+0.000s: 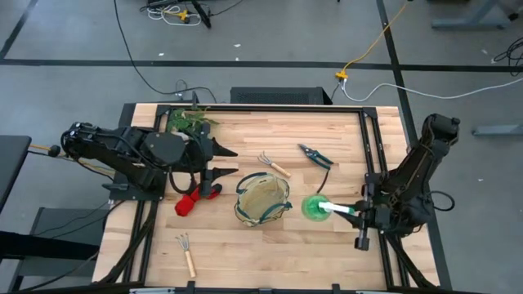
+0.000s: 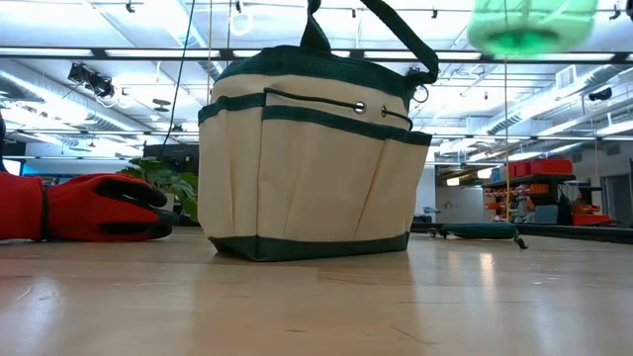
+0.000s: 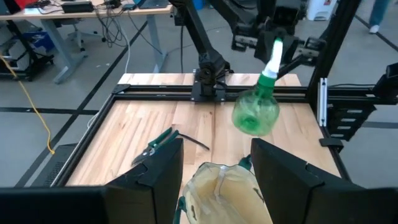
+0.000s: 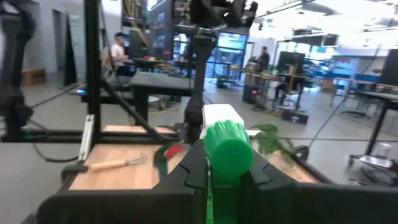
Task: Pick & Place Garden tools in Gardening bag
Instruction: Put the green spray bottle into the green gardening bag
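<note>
Gripping the white handle of the green round piece (image 1: 313, 207), the right gripper (image 1: 353, 211) holds it in the air just beside the gardening bag (image 1: 262, 201), its fingers closed tight on the handle. The bag stands upright near the middle of the table (image 1: 327, 253). The left gripper (image 1: 230, 162) hovers on the bag's other side, fingers about half open and holding nothing, with the red gloves (image 1: 196, 198) lying below it. Pruning shears (image 1: 315, 154) and one rake (image 1: 273, 164) lie beyond the bag; another rake (image 1: 186, 252) lies nearer the front edge.
</note>
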Controlling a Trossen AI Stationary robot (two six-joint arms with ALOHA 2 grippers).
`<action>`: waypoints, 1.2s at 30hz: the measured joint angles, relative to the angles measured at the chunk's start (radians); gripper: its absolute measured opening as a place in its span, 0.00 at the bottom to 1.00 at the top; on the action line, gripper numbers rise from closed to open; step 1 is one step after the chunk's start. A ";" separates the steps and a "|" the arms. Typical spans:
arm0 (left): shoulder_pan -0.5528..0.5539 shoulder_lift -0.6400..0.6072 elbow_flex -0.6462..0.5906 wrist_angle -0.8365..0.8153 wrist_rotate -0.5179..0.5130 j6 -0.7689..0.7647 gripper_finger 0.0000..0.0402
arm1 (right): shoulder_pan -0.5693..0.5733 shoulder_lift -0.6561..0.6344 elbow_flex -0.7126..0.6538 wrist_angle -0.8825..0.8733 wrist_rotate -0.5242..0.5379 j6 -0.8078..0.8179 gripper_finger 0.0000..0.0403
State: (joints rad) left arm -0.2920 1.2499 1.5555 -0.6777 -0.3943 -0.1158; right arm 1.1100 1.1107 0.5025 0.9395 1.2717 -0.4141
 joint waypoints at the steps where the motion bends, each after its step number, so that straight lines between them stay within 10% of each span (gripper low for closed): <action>1: 0.000 0.000 0.000 0.000 0.000 0.000 0.49 | -0.010 0.000 0.021 -0.004 -0.001 -0.018 0.08; 13: 0.000 0.000 0.000 0.000 0.000 0.024 0.49 | -0.178 -0.047 0.144 -0.084 0.021 -0.080 0.08; 23: 0.000 0.000 0.000 0.000 0.026 0.026 0.49 | -0.430 -0.088 0.235 -0.594 -0.345 0.322 0.08; 36: 0.000 0.000 0.000 -0.001 0.031 0.034 0.49 | -0.682 0.029 0.271 -0.558 -0.717 0.433 0.08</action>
State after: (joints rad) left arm -0.2919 1.2499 1.5555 -0.6788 -0.3630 -0.0814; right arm 0.4281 1.1397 0.7731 0.3820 0.5551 0.0190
